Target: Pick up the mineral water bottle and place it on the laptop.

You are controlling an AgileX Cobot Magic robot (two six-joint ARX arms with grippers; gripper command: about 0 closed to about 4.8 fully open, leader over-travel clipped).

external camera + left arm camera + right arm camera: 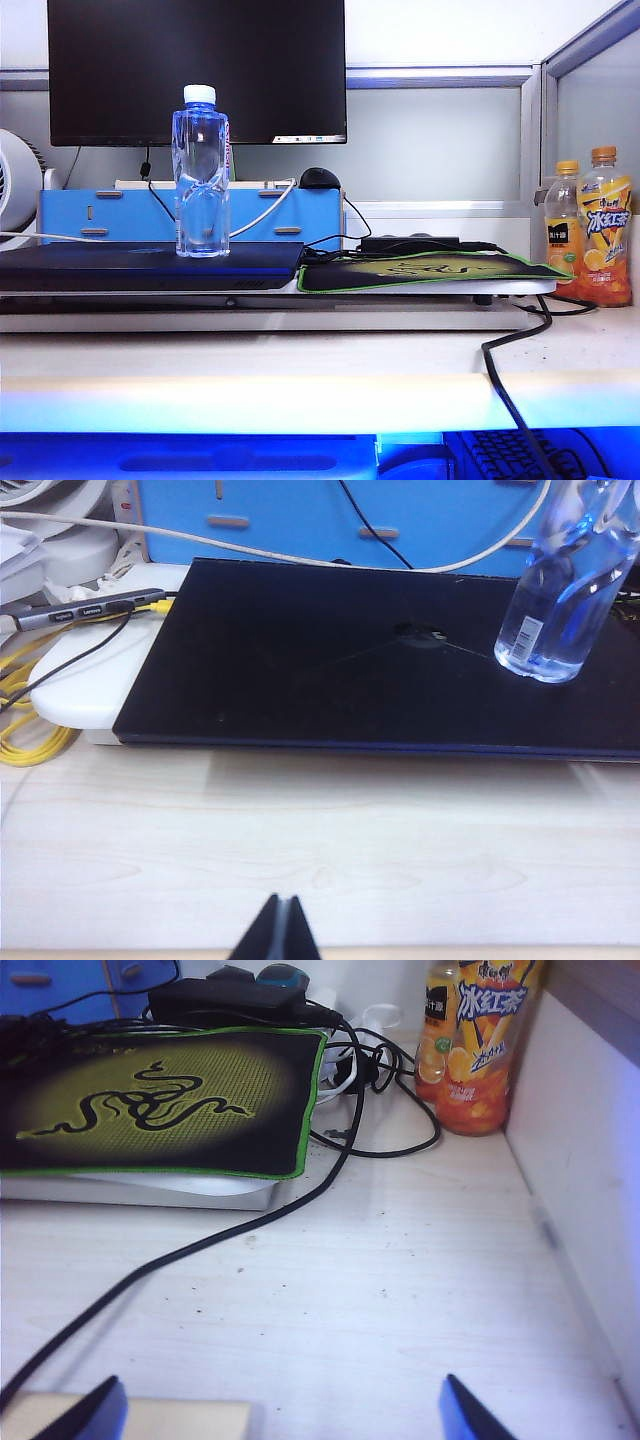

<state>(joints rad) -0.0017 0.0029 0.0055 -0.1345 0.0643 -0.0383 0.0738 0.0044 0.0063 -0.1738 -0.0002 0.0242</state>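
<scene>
Looking done: desk (300,370) carries the closed laptop (330,660) toward its left side, and the mineral water bottle (201,172) stands upright on the lid near the laptop's right edge, touching nothing else. Mouse mat (160,1100) lies just beside the laptop on the right; two juice bottles (590,230) sit at the desk's back right corner, untouched. Left gripper (278,932) hangs over the desk's front edge before the laptop, jaws together, empty. Right gripper (275,1410) hangs over bare desk near the front right, jaws wide apart, empty. Placement step looks complete; next move is only closing the empty right gripper.
</scene>
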